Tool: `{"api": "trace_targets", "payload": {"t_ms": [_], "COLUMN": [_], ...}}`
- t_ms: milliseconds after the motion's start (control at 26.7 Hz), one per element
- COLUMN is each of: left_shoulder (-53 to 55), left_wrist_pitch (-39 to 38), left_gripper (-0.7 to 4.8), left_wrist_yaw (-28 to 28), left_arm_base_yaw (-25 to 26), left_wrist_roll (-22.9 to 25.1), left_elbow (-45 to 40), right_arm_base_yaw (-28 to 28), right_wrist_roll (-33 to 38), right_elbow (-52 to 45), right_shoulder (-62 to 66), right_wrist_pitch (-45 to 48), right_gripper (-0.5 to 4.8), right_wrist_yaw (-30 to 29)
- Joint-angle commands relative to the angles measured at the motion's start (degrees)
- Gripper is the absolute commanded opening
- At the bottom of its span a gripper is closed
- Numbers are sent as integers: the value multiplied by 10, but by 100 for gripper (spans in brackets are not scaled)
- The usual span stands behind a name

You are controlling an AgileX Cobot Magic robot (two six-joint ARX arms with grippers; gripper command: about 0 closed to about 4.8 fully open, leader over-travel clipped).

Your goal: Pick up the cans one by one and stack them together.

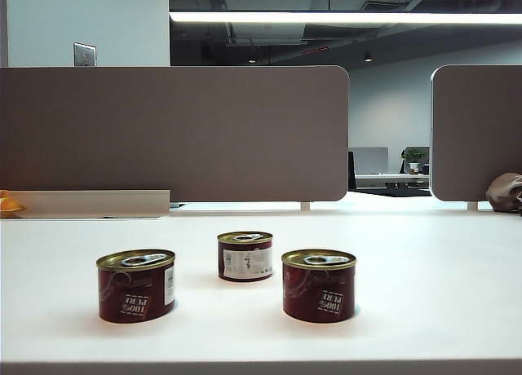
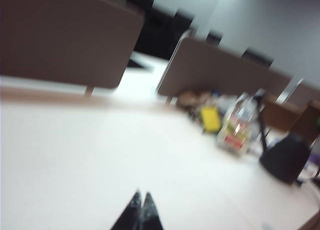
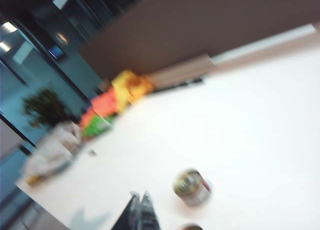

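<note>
Three cans with dark red labels and gold pull-tab lids stand upright and apart on the white table: one at the left front, one further back in the middle, one at the right front. Neither gripper shows in the exterior view. In the blurred left wrist view my left gripper is shut with nothing in it, over bare table, with no can in sight. My right gripper is shut and empty too. In the right wrist view a can stands a short way beside its tips, and the rim of another can shows at the picture's edge.
Brown partition panels stand along the table's far edge. In the left wrist view a clear bottle, a yellow item and a black object sit at one side of the table. In the right wrist view colourful packets lie by the partition.
</note>
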Motion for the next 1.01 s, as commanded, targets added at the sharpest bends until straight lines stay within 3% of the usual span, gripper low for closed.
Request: {"api": "trace_targets", "payload": {"t_ms": [37,150,300,412,674,824,936,1011], "left_shoulder": [110,221,265,277,280,281,281,281], "left_wrist_pitch": [-143,-246,-277,-292,-312,-349,-376,-380], "left_gripper": [-6,-6,-6,-6,-6,-6,-6,-6], "left_wrist_yaw": [2,-30,-79,-92,-186,-249,-299,-294], "left_arm_base_yaw": [1,0,-24,-64,-194,-275,-320,-335], "left_wrist_roll": [100,217,259,286,287,278,258,229], "left_elbow": [61,121,136,136,136,136,136,136], "right_arm_base_yaw": [1,2,15,65,280,356,372,373], "right_wrist_roll": [-110,-230,-316,-360,-416,-416,-415,-413], "right_elbow": [74,167,237,284,346,359,375,394], "right_shoulder": [66,177,276,350,505,582,654,706], "right_wrist_pitch": [-73,-158,-239,-290,-290,-246,-225,-245], "right_gripper": [3,3,3,3,54,55,79,145], "right_wrist_yaw": [-1,1,7,57,246,334,314,314]}}
